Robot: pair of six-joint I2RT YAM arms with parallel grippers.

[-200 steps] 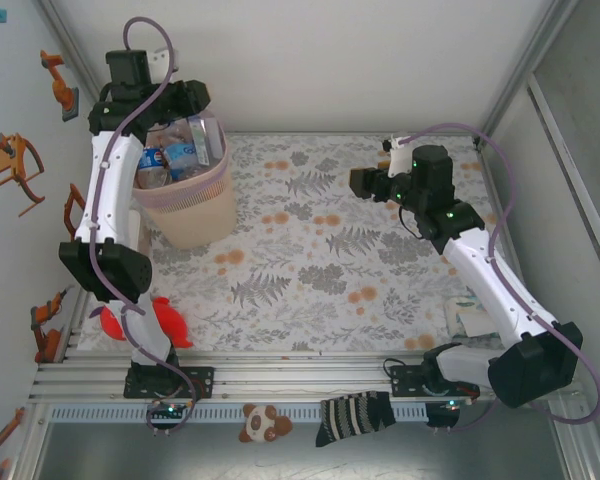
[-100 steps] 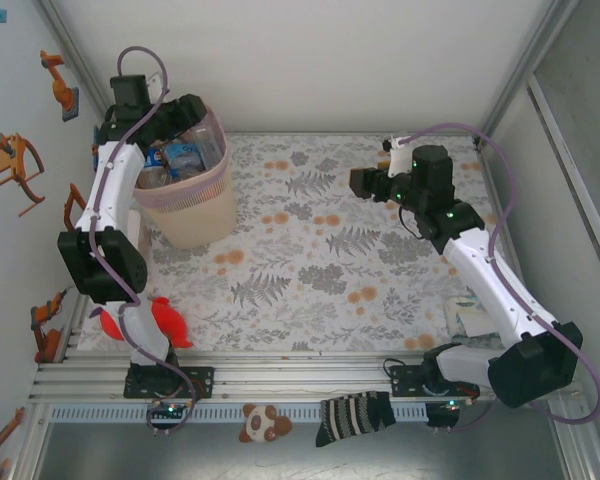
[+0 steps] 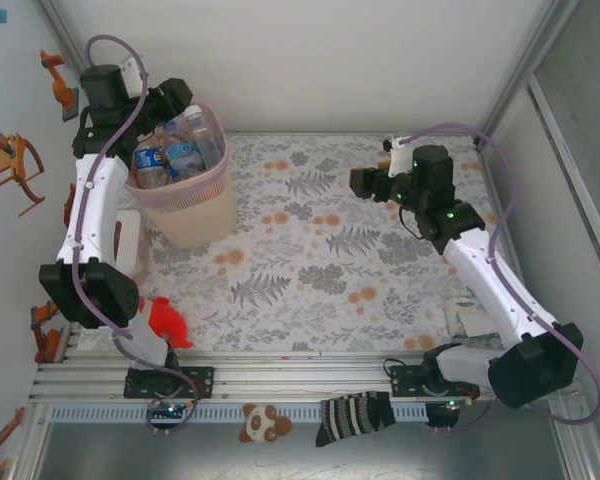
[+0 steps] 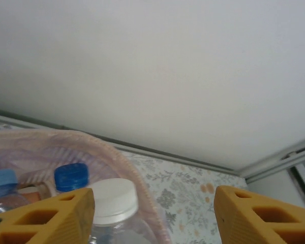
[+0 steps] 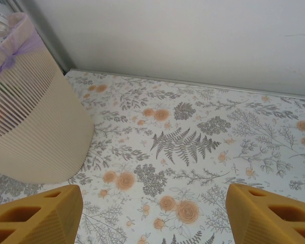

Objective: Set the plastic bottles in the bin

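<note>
Left jaws: apart, nothing between the fingers (image 4: 40,218), hanging just above the far rim of the bin (image 3: 195,220). In the wrist view a white-capped bottle (image 4: 112,201) stands just beside the left finger, seen through the gap, and a blue cap (image 4: 71,177) sits behind it, both inside the pink bag (image 4: 107,152) that lines the rim. So the load lies below and to the left of these jaws. The plastic bottles (image 3: 170,155) are packed neck-up and leaning, long axes roughly vertical. Every bottle I can make out sits inside the bin, heaped to the rim. By my reading the task is at or near its end. The left arm (image 3: 90,200) is much the nearer, arched over the bin from the near side. Right jaws: also apart, fingers (image 5: 35,218) empty, pointed toward the bin but well apart from it across the floral surface (image 3: 310,260). The right arm (image 3: 490,270) stands on the right side. Edges: the bin stands in the far left corner, near the back wall (image 3: 330,60) and the left wall (image 3: 10,220), so I judge that free room for the left jaws lies upward and toward the middle of the surface. A white box (image 3: 128,240) and a red toy shark (image 3: 165,320) lie near the left arm's lower links. Risk, as I judge it: a low sideways pull could catch the bag or tip a leaning bottle out.
</note>
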